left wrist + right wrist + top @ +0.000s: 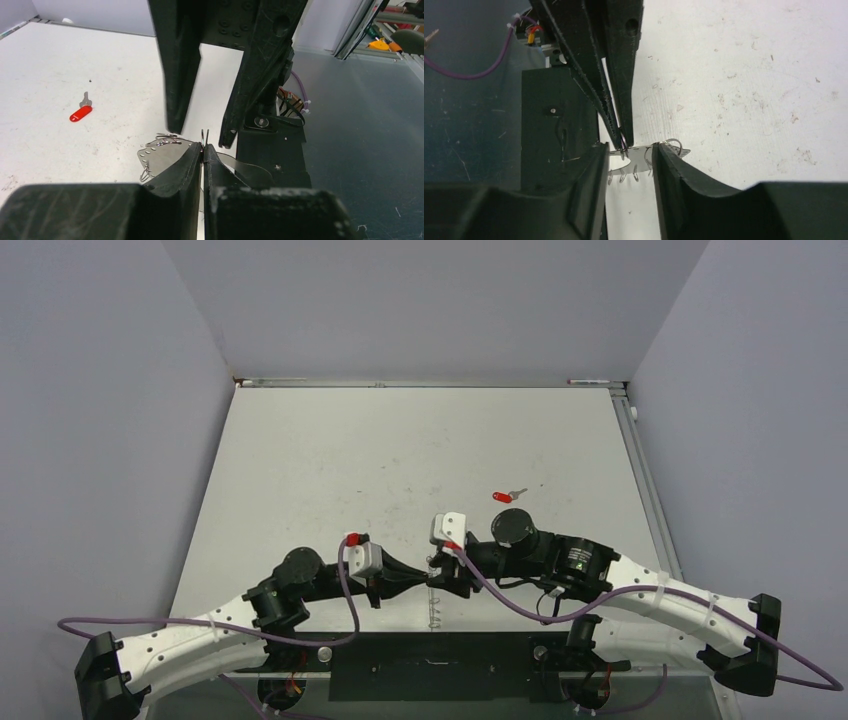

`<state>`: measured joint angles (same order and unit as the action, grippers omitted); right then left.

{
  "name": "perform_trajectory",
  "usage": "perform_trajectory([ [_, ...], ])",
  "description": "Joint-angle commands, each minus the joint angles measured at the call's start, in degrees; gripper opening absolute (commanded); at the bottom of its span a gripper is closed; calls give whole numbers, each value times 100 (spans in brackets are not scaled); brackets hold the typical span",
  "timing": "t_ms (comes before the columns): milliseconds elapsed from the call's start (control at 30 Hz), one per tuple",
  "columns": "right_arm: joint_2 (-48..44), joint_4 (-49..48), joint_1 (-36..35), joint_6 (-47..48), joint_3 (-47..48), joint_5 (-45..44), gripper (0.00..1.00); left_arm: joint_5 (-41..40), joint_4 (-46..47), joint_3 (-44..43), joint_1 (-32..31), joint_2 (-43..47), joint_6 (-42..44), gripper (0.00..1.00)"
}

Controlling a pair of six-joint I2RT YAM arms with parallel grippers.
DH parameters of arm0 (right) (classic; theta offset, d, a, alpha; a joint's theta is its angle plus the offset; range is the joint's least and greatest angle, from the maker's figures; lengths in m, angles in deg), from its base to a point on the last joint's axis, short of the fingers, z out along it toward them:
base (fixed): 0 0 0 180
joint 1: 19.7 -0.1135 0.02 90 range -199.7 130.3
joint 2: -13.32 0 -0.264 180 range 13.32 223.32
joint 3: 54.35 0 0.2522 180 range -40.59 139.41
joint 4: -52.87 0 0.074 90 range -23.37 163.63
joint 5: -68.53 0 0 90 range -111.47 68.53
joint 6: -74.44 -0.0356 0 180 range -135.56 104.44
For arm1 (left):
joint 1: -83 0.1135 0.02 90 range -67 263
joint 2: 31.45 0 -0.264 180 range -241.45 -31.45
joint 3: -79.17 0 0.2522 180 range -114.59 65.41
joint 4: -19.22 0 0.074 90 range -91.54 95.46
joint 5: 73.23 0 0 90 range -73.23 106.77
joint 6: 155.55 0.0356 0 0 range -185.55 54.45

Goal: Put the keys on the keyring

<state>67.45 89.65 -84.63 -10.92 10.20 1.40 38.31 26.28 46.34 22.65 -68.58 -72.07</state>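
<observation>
The keyring (pixel 436 605) is a thin silvery piece with small wire loops along its rim, held near the table's front edge by my left gripper. My left gripper (pixel 203 148) is shut on one thin wire loop of the keyring (pixel 159 155). My right gripper (pixel 629 150) has its jaws spread about the keyring's width, still opening and not gripping the keyring (pixel 641 154). The key (pixel 503 497), with a red head and short silvery blade, lies alone on the table beyond the grippers. It also shows in the left wrist view (pixel 80 113).
A black mounting plate (pixel 440 675) runs along the near edge between the arm bases. Purple cables (pixel 345 590) loop over both arms. Grey walls close in the white table (pixel 400 450) on three sides.
</observation>
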Motion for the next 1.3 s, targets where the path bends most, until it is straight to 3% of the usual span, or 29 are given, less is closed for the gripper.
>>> perform_trajectory([
  [0,-296,-687,-29,-112,139,-332,49,-74,1158,215,-64,185,-194,0],
  [67,-501,-998,-29,-244,37,-543,59,-129,1608,370,-65,252,-351,0],
  [167,-796,-1476,-29,-425,-123,-1046,61,-158,2044,494,-68,240,-489,0],
  [500,-1448,-2782,-29,-965,-753,-2694,58,-645,4016,1005,-55,36,-1153,0],
  [700,-1458,-3126,-29,-1209,-918,-3510,56,-1888,4487,1024,-57,-141,-2111,0],
  [867,-1409,-3256,-20,-1504,-1048,-4489,56,-3432,3333,793,-57,78,-2890,0],
  [1067,-1091,-2649,-12,-2043,-741,-5885,56,-3883,2237,509,-58,235,-2586,0],
  [1267,-717,-1828,221,-2589,-431,-6484,71,-3939,1630,294,-55,497,-2104,0],
])
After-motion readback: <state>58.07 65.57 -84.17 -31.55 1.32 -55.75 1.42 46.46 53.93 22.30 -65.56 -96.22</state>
